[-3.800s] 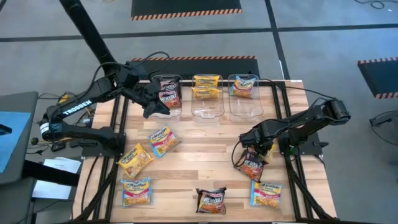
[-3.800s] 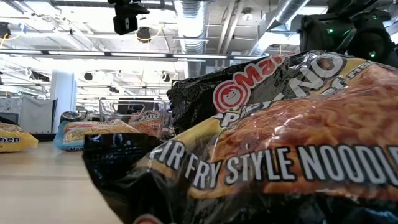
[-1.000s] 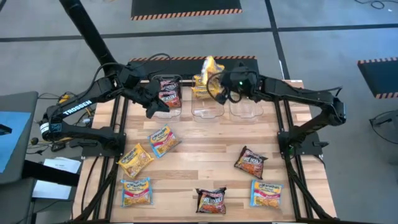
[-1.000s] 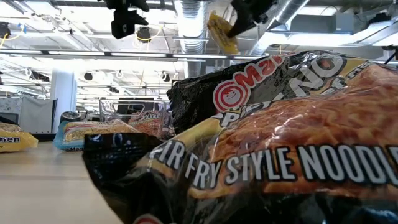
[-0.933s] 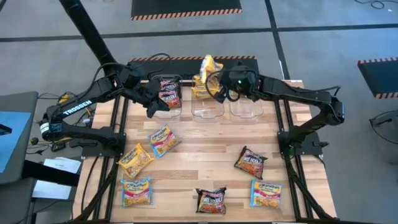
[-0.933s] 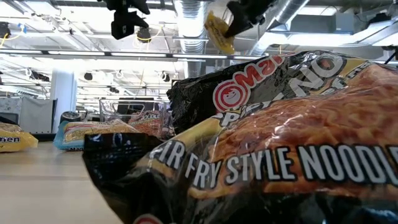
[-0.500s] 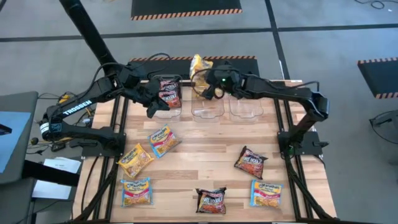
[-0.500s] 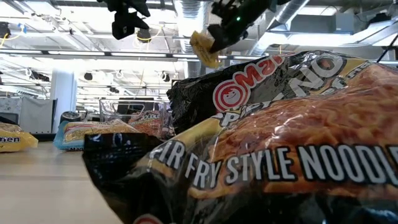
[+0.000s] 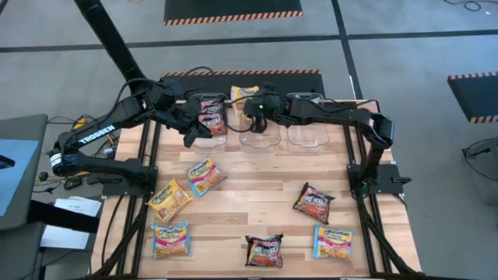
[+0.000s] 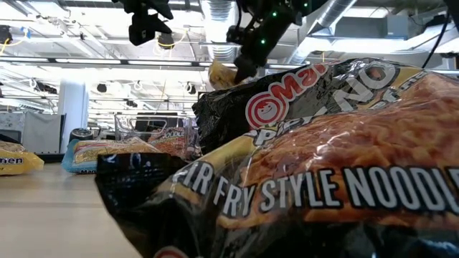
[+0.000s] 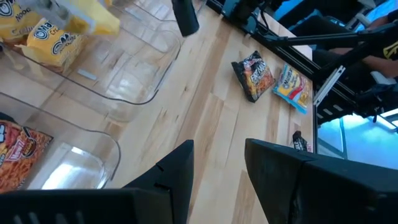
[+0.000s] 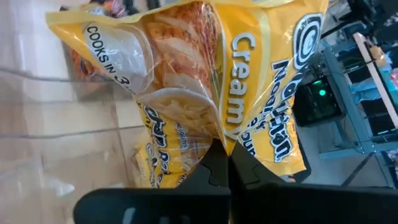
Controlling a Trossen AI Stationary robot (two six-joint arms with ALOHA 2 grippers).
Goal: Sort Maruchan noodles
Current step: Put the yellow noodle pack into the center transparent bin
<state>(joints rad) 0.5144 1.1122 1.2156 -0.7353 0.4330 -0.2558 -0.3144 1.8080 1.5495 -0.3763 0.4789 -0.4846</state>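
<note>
My right gripper [image 9: 251, 103] [image 12: 227, 163] reaches over the far tubs, shut on a yellow "Creamy" noodle packet [image 9: 243, 94] [image 10: 221, 74]. It hovers over the far part of the middle tub [image 9: 260, 131]. My left gripper [image 9: 194, 134] [image 11: 217, 165] is open above the left tub's near edge, over a dark red packet [image 9: 211, 119]. More yellow packets [image 11: 53, 38] lie in the middle tub. Loose packets lie flat on the table: blue-yellow ones [image 9: 204, 176] [image 9: 333, 241], yellow-orange ones [image 9: 169, 199] [image 9: 170, 239], dark ones [image 9: 313, 204] [image 9: 264, 250]. My right gripper pinches the yellow packet between its two fingers at a crinkled edge [image 12: 222, 138]. The fingers come slanting down from above. The packet is lifted clear and sticks out beyond the fingers [image 10: 247, 50], tilted, over the tubs' far rims.
A third clear tub [image 9: 307, 131] stands to the right of the middle one, under my right arm. A big dark packet [image 10: 323, 179] lies right before the low camera and hides much of the table. Bare wood [image 9: 257, 183] lies mid-table between the packets. Black frame rails [image 9: 359, 140] flank the table.
My right gripper has carried the yellow packet up and toward the table's far edge, from low over the table's right side to over the middle tub. It has shut on the packet, which has swung with it.
</note>
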